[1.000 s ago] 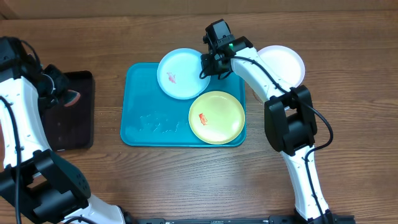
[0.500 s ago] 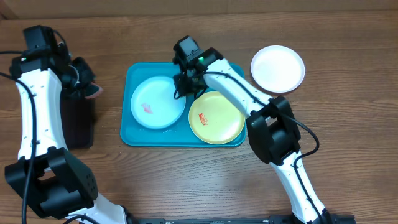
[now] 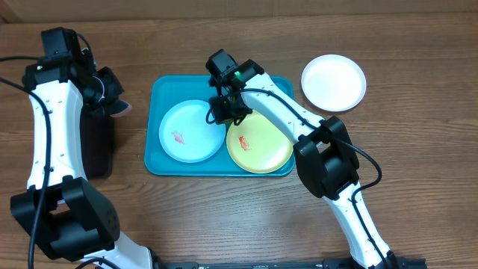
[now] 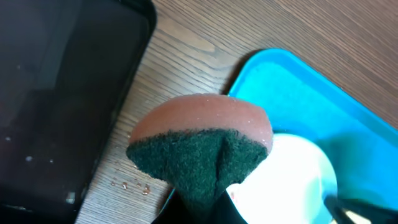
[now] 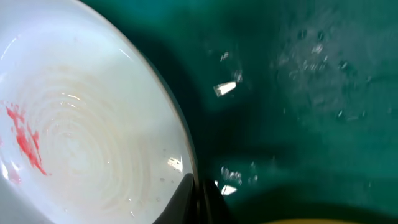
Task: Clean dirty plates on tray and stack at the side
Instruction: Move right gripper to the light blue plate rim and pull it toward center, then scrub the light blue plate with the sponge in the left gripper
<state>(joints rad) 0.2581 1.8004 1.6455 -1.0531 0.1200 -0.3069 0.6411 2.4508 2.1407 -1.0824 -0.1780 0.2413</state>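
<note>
The turquoise tray (image 3: 158,158) holds the light blue plate (image 3: 191,131), with a red smear, and the yellow-green plate (image 3: 260,142), also smeared. The white plate (image 3: 334,82) lies on the table to the right of the tray. My right gripper (image 3: 221,114) is shut on the light blue plate's right rim (image 5: 180,134). My left gripper (image 3: 112,104) is shut on a sponge (image 4: 199,140) with a pink back and dark green scrub face, just left of the tray's far left corner. The tray (image 4: 292,93) and plate (image 4: 292,180) also show in the left wrist view.
A smaller black tray (image 3: 95,149) lies left of the turquoise tray, under my left arm; it also shows in the left wrist view (image 4: 56,93). Water drops lie on the turquoise tray floor (image 5: 311,56) and on the wood (image 4: 127,185).
My right gripper carried the light blue plate from the tray's far side down to its left part. My left arm swung from the black tray toward the turquoise tray with the sponge.
</note>
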